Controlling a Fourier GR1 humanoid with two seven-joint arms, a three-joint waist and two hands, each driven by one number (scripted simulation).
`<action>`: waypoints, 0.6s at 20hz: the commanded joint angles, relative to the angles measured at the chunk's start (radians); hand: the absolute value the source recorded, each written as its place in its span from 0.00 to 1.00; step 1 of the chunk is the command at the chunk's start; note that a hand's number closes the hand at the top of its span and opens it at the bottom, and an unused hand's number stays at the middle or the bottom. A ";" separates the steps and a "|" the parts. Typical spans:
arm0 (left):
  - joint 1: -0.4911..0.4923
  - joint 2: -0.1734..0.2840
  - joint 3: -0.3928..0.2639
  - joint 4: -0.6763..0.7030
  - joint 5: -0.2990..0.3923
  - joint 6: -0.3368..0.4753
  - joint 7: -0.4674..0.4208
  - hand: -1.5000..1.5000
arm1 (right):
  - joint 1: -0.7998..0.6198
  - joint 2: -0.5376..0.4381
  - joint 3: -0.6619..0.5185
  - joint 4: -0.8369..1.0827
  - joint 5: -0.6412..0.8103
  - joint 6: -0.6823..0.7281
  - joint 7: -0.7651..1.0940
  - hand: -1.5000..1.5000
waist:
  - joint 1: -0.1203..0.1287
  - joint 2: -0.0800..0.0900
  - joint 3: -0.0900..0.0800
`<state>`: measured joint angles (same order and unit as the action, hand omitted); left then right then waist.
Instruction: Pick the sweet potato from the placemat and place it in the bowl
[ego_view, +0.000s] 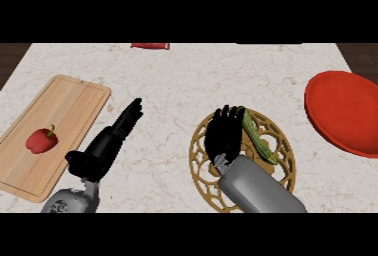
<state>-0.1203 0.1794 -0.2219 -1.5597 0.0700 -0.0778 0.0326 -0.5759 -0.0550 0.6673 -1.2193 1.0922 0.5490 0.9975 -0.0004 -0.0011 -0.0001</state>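
Observation:
A round golden lattice placemat (281, 159) lies at the lower middle of the counter. On its right half rests a long, thin green vegetable (260, 139); nothing there looks like a brown sweet potato. My right hand (224, 134) hovers over the placemat's left half, fingers straight and pointing away, just left of the green vegetable and holding nothing. The red bowl (345, 111) sits at the right edge, partly cut off. My left hand (112, 139) is open, fingers stretched, between the cutting board and the placemat.
A wooden cutting board (68, 107) lies at the left with a red bell pepper (42, 140) on it. A small red object (150, 45) shows at the counter's far edge. Marble counter (221, 75) stretches behind the hands.

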 joint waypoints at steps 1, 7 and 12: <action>-0.039 -0.002 0.033 -0.032 0.020 -0.026 0.065 0.50 | 0.046 0.030 -0.014 0.020 0.066 -0.008 0.041 0.00 | 0.002 0.001 0.000; 0.031 0.008 0.030 -0.070 -0.003 -0.057 0.049 0.50 | -0.024 -0.032 -0.096 0.104 0.099 -0.097 -0.184 1.00 | 0.007 0.001 0.000; -0.041 -0.035 0.051 -0.007 -0.024 -0.050 0.059 0.50 | -0.024 0.014 -0.082 0.145 0.187 -0.156 -0.195 1.00 | 0.003 0.002 0.000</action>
<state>-0.1312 0.1520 -0.1949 -1.6062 0.0498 -0.1113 0.0948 -0.5983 -0.0289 0.5986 -1.0997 1.2223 0.4462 0.8428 0.0057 -0.0040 -0.0011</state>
